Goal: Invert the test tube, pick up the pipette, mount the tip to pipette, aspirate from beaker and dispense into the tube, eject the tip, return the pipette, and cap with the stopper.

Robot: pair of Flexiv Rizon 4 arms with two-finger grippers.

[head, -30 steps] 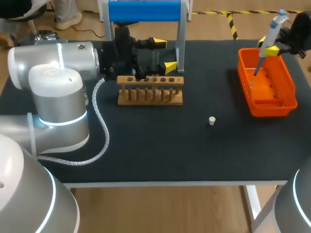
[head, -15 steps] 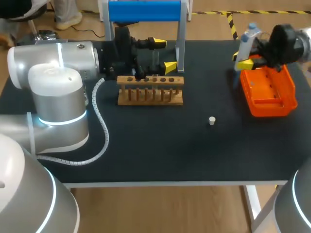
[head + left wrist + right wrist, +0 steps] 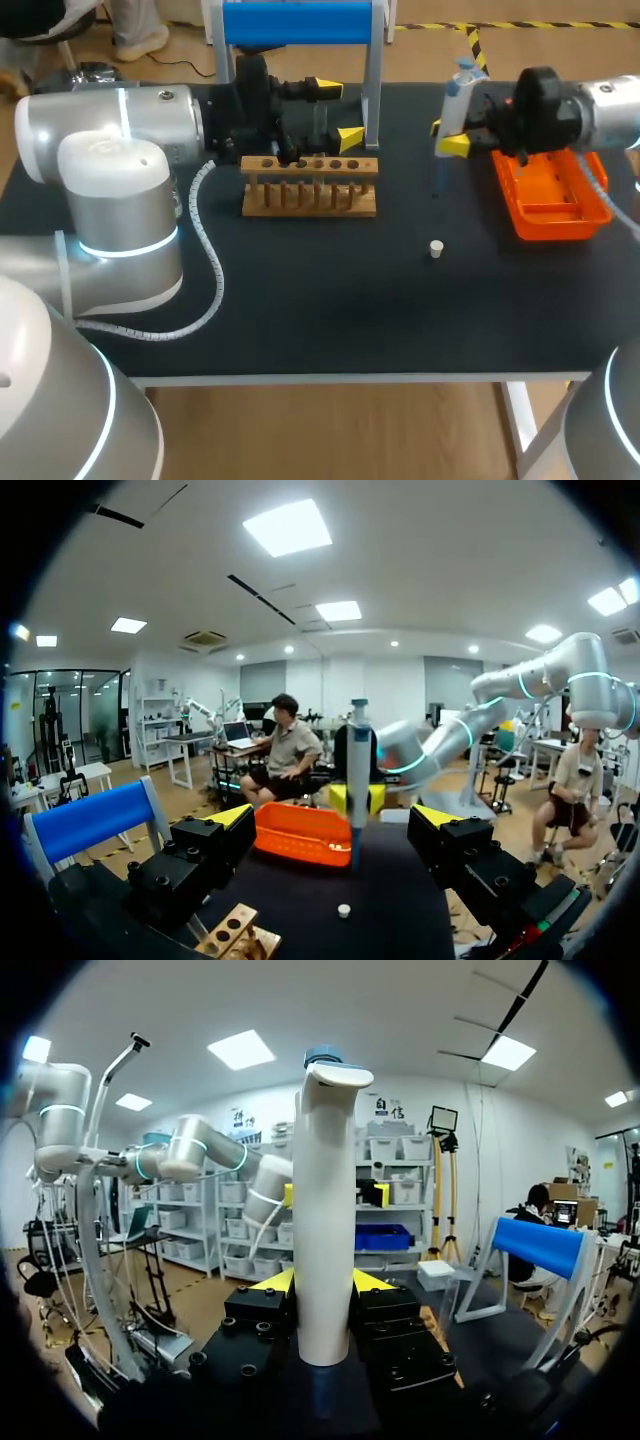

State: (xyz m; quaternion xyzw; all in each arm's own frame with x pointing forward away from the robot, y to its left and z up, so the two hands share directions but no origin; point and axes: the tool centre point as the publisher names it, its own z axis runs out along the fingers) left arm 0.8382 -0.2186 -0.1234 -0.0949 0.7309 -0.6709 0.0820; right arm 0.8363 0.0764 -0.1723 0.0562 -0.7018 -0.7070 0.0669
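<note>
Head view: nearest lies the small white stopper (image 3: 436, 248), alone on the mat. Farther back are the wooden rack (image 3: 310, 186) at left and the orange basket (image 3: 598, 200) at right. Just left of the basket, the right gripper (image 3: 447, 137) is clenched on the pipette (image 3: 458, 95). Its long axis is nearly upright, plunger head up and thin end down. Farthest, the left gripper (image 3: 337, 112) hangs behind the rack, fingers spread and grasping nothing. The pick-up looks done. The next move likely carries the pipette toward the wooden rack, which I can make out plainly.
</note>
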